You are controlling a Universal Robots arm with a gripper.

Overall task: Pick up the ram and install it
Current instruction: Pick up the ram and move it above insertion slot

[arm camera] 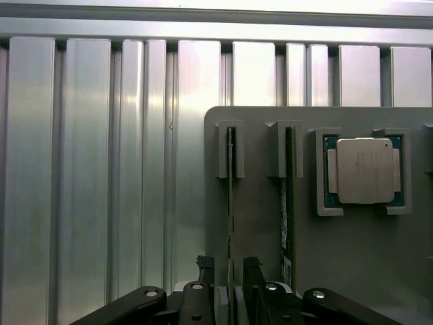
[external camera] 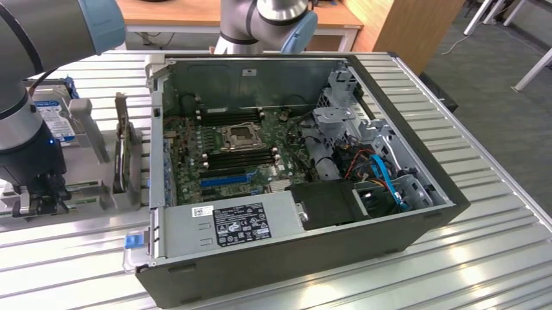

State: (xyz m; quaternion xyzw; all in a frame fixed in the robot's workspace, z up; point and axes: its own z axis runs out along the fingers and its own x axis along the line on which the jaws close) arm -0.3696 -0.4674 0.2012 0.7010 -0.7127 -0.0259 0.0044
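The ram (arm camera: pixel 231 203) is a thin green stick standing on edge in a slot of the grey holder plate (arm camera: pixel 260 223). A second stick like it (arm camera: pixel 285 203) stands in the neighbouring slot. My gripper (arm camera: pixel 229 292) is open, with one black finger (arm camera: pixel 203 284) on each side of the first stick's line, near its end. I cannot tell whether the pads touch it. In the exterior view the gripper (external camera: pixel 39 197) hangs low over the holder at the exterior view's left, beside the open computer case (external camera: pixel 414 226). Black memory slots (external camera: pixel 242 155) lie on the motherboard next to the processor socket (external camera: pixel 239 136).
A square silver processor chip (arm camera: pixel 365 170) rests in its own pocket on the holder. A hard drive with a blue-white label (external camera: pixel 52 116) stands behind the arm. The ribbed metal table (arm camera: pixel 101 169) surrounds the holder. The case holds a power supply (external camera: pixel 233 223), drive cage and cables.
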